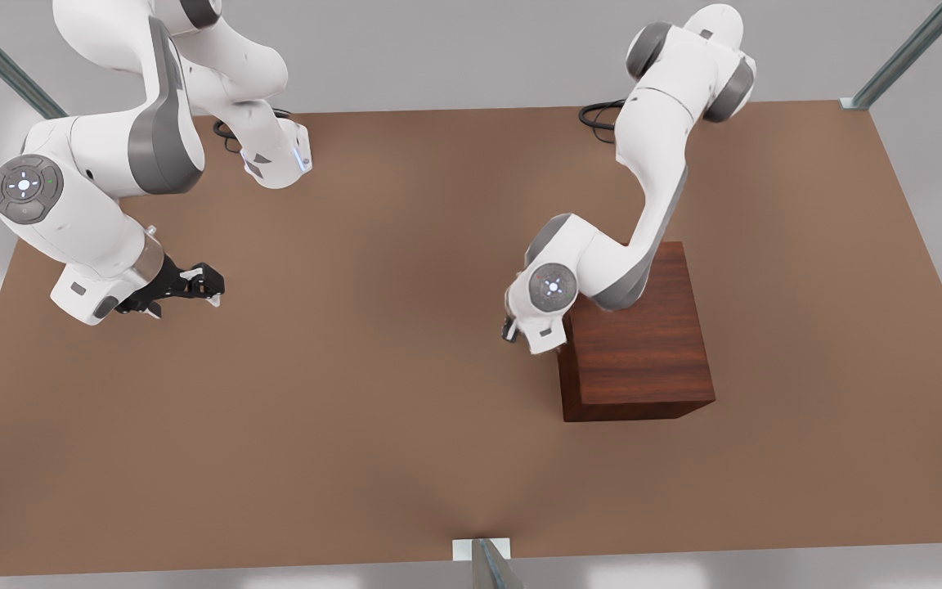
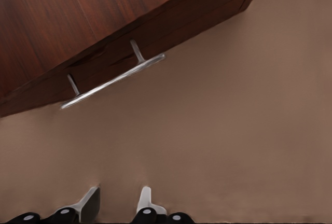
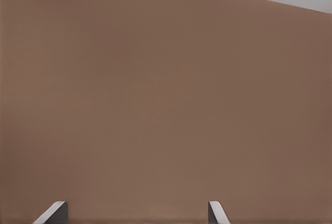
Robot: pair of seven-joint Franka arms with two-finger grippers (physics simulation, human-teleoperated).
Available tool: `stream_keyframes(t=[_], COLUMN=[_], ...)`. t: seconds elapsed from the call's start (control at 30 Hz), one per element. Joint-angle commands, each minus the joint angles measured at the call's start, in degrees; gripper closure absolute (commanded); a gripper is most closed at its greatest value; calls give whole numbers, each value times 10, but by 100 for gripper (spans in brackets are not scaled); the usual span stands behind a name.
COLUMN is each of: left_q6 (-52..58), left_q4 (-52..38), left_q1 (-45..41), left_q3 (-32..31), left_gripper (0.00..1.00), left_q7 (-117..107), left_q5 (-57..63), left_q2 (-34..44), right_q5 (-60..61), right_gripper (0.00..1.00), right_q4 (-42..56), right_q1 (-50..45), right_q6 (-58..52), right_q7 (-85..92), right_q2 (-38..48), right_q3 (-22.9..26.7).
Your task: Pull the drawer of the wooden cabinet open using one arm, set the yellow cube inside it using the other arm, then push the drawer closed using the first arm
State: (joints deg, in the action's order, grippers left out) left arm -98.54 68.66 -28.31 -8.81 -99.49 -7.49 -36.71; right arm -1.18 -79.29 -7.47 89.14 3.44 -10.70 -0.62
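Two arms over a brown table, one of them crowding the wooden cabinet.

The cabinet stands toward the front view's right, its flat top partly covered by the arm that bends down over it. That arm's wrist hangs just off the cabinet's side, and most of the left gripper is hidden behind it there. From the left wrist camera the left gripper shows two fingertips a small way apart, holding nothing, near but not touching the drawer. The drawer looks pushed in, its front level with the cabinet face, with its silver bar handle standing clear on two posts. Far from the cabinet, the other arm waits; the right gripper sits spread wide and empty above bare table. I cannot find the yellow cube.
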Motion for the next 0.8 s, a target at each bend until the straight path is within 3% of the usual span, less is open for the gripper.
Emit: stream_keyframes(t=[0.0,0.13,0.27,0.33,0.77], left_q6=[49,155,201,194,187], left_q4=[-18,-18,-9,2,14], left_q1=[45,245,310,262,253], left_q3=[-7,-1,10,56,56], left_gripper=[0,0,0,0,0], left_q7=[163,834,1056,1065,1070], left_q5=[-9,62,105,102,105], left_q2=[37,129,225,247,225], right_q5=[0,0,0,0,-10], right_gripper=[0,0,0,0,0], right_q4=[0,0,1,1,7], right_q1=[0,0,0,0,0], right_q6=[0,0,0,0,-1], right_q7=[7,6,7,5,10], right_q2=[1,1,1,1,2], right_q3=[0,0,0,0,1])
